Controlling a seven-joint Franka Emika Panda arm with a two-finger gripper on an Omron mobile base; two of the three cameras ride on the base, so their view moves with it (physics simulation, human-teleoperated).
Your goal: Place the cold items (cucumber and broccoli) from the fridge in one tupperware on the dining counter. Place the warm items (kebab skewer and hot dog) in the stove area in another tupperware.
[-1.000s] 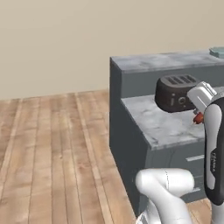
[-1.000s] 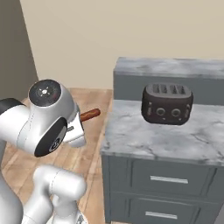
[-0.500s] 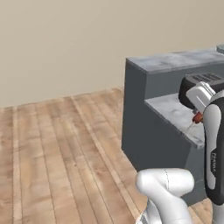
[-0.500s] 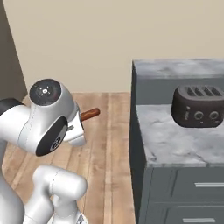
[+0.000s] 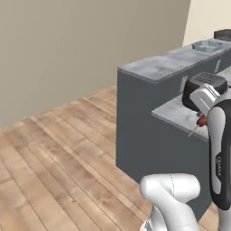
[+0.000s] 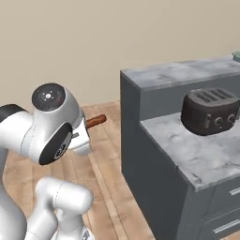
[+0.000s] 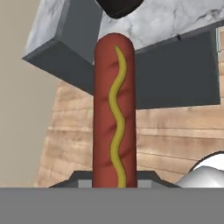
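The hot dog (image 7: 114,113) is seen clenched in the hand (image 7: 114,183), its lower end seated between the fingertips and its length extending straight out ahead of the hand, a wavy mustard line running along it. In the right base view the sausage's brown tip (image 6: 95,121) is shown projecting beyond the arm's wrist, above the wooden floor (image 6: 105,154). Ahead of the hand, a grey marble-topped bench (image 6: 206,157) is seen, and on it a dark toaster (image 6: 210,111) is set, well apart from the hand. Behind this bench a taller grey bench (image 5: 162,65) is shown; a shallow container (image 5: 206,45) is set at its far end.
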